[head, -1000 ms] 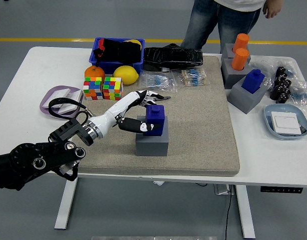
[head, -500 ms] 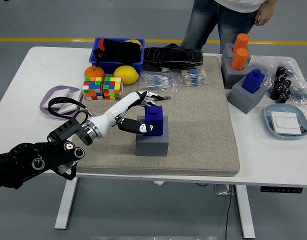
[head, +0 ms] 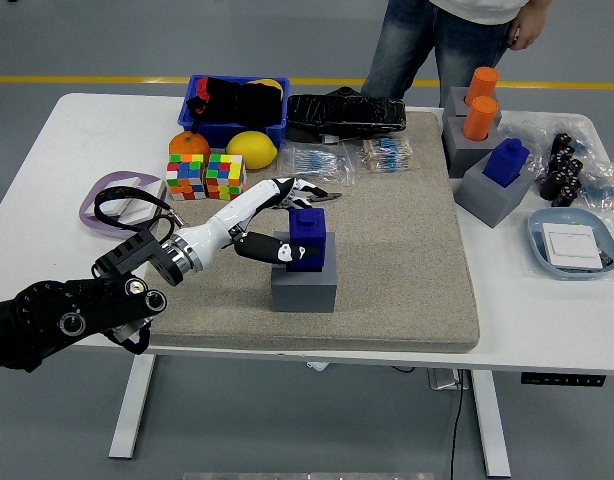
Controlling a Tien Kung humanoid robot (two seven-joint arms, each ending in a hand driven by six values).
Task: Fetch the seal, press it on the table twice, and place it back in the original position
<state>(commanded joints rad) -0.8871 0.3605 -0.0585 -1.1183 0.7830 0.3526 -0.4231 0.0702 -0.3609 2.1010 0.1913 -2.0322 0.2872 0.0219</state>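
A blue seal (head: pixel 309 240) sits on top of a grey block holder (head: pixel 305 290) in the middle of the beige mat (head: pixel 407 260). My left hand (head: pixel 292 222), with white fingers, reaches in from the lower left and wraps around the seal. The thumb presses against its near left side and the fingers (head: pixel 305 190) curve over behind its top. The seal still rests in the holder. My right arm is out of view.
A second blue seal (head: pixel 506 160) on a grey block and orange cylinders (head: pixel 480 103) stand at the right. Two Rubik's cubes (head: pixel 207 177), an orange (head: pixel 188 145), a lemon (head: pixel 251 149) and a blue bin (head: pixel 237 110) lie behind my hand. A person (head: pixel 447 40) stands at the far side.
My left arm and hand have barely moved, and the seal's top has barely moved with them. The grey holder has not moved.
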